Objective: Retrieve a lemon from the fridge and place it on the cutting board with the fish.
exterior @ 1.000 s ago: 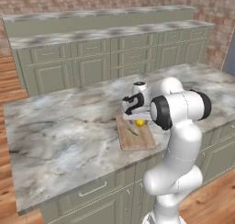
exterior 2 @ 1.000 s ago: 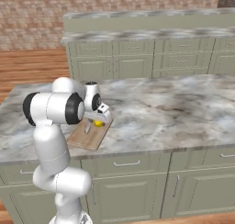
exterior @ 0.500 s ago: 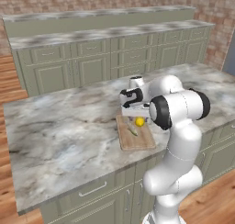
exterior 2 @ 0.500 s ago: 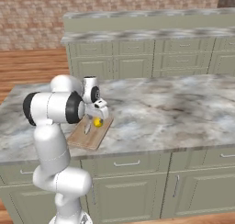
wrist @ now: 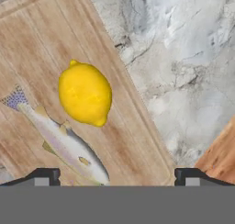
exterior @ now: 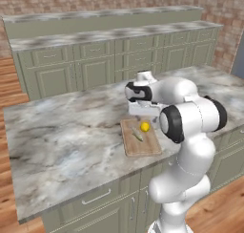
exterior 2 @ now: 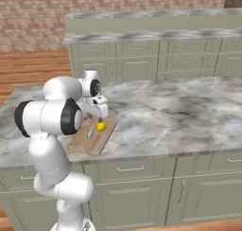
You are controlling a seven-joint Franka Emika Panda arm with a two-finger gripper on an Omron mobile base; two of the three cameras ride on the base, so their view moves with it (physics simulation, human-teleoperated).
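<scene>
Claw (wrist: 114, 176): standing wide apart and holding nothing, its two dark tips showing at the bottom of the hand view; hanging above the board in both base views.
Lemon (wrist: 85, 93): lying on the cutting board (wrist: 36, 48), free of the claw, at about 11 o'clock from the midpoint between the tips in the hand view; in the left base view it is sitting at the board's far right part (exterior: 145, 126).
Fish (wrist: 64, 140): lying just beside the lemon, at its 7 o'clock in the hand view, not quite touching it.
Cutting board: lying flat on the marbled desk (exterior: 66, 132), near the desk's front edge.
Background: green cabinets (exterior 2: 142, 59) standing before a brick wall (exterior 2: 33, 17).
</scene>
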